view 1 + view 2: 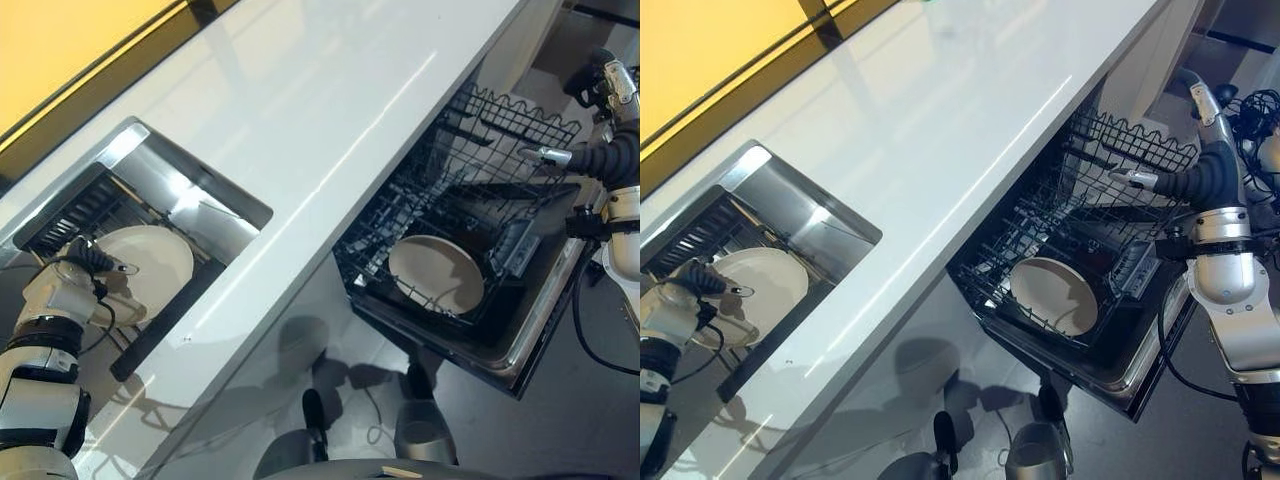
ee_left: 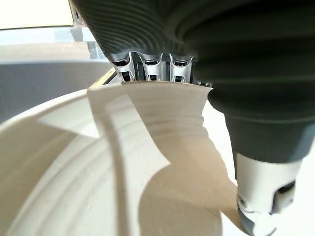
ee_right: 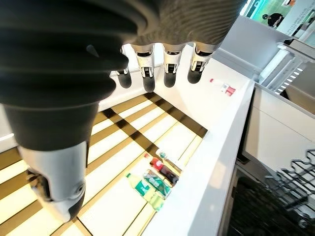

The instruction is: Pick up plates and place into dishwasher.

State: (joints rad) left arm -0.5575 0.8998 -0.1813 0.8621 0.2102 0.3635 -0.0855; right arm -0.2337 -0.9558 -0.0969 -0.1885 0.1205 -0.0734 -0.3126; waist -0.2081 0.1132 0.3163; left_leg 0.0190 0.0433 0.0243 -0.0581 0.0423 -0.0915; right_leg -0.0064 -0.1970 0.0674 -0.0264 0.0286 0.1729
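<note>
In the sink (image 1: 225,200) set into the white desk (image 1: 330,110), the left hand (image 1: 88,262) straddles the rim of a cream plate (image 1: 150,265), fingers behind, thumb in front. Another plate (image 1: 437,272) sits in the dishwasher rack (image 1: 470,150) under the desk's edge. Above that rack the right hand (image 1: 1185,180) hangs empty, fingers relaxed.

a long white surface (image 1: 330,110) runs diagonally, with a steel sink (image 1: 150,160) sunk into it holding 1 cream plate (image 1: 150,265). the dishwasher's black wire rack (image 1: 470,190) below its edge carries 1 cream plate (image 1: 437,272).
</note>
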